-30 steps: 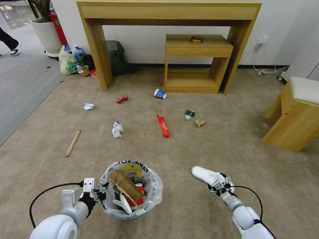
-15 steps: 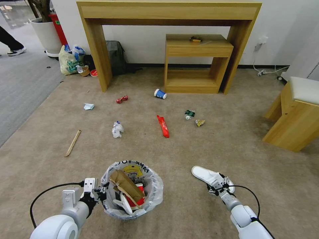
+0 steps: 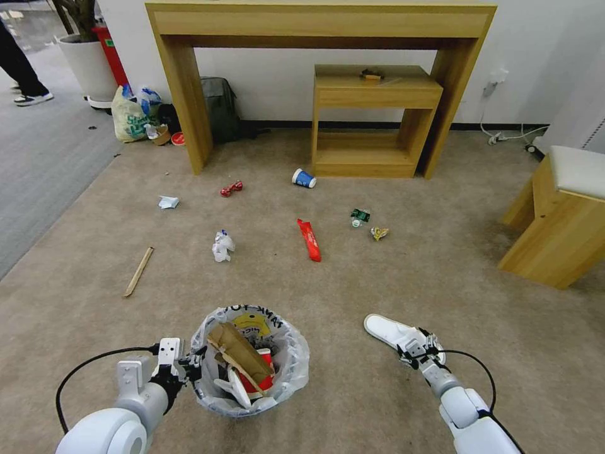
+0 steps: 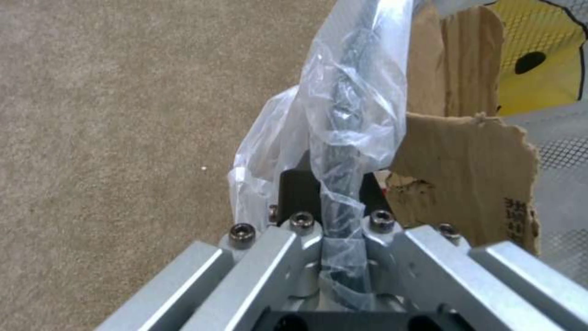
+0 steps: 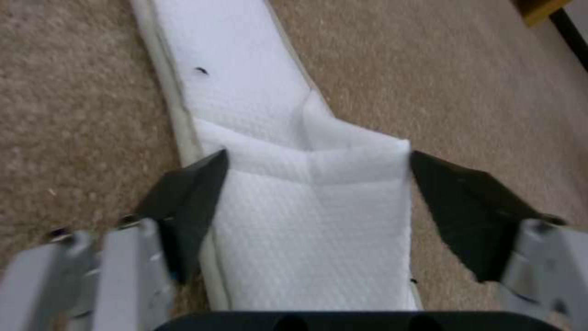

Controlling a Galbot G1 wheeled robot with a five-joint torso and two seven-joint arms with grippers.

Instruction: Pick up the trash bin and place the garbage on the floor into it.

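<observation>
Left gripper point(image 3: 192, 367) pinches the rim of the trash bin point(image 3: 287, 372); right gripper point(image 3: 421, 353) spread astride a white slipper point(image 3: 387, 331).

Bin sits low centre of the head view, light grey mesh, with a crinkly clear liner printed with a yellow face; inside are a cardboard piece point(image 3: 238, 352) and a red-white cup point(image 3: 265, 372). In the right wrist view, the black fingers point(image 5: 193, 202) stand either side of the slipper's quilted strap. Beige carpet point(image 3: 441, 265) carries mid-frame litter: wooden stick point(image 3: 138, 271), crumpled paper point(image 3: 222, 246), red wrapper point(image 3: 309, 239), blue cup point(image 3: 303, 178). Upper frame: wooden console table point(image 3: 315, 25) against a white wall.
</observation>
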